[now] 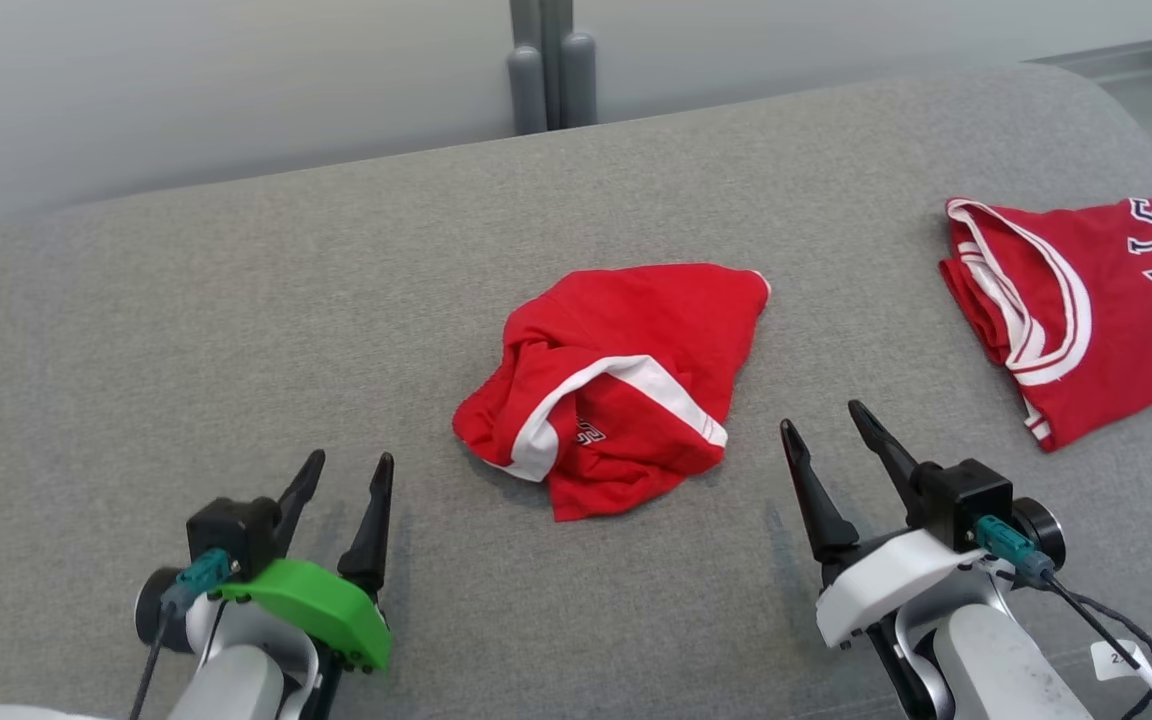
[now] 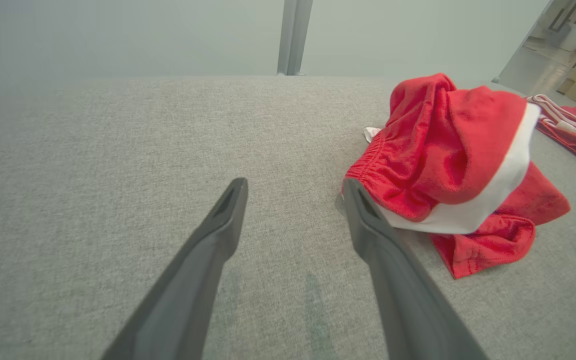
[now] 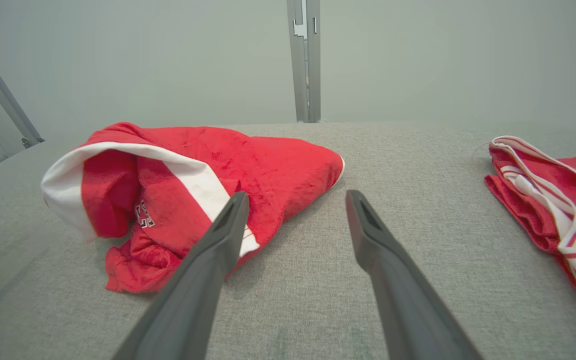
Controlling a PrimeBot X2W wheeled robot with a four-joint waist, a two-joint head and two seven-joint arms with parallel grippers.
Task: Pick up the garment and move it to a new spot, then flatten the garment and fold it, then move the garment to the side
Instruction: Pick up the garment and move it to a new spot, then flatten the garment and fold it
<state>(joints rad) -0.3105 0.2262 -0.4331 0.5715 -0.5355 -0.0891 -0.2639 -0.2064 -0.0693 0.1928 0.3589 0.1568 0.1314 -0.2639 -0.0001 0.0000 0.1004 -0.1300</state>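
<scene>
The crumpled red shorts (image 1: pixel 616 370) lie mid-way across the grey upholstered surface (image 1: pixel 236 330), untouched, between and just beyond the left pincer (image 1: pixel 351 457) and right pincer (image 1: pixel 820 415), both spread wide and empty, with a red jersey (image 1: pixel 1086 310) well apart at the right.

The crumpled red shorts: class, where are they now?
In the head view the crumpled red shorts lie centrally, ahead of and between the left gripper and right gripper, the red jersey apart to their right.
</scene>
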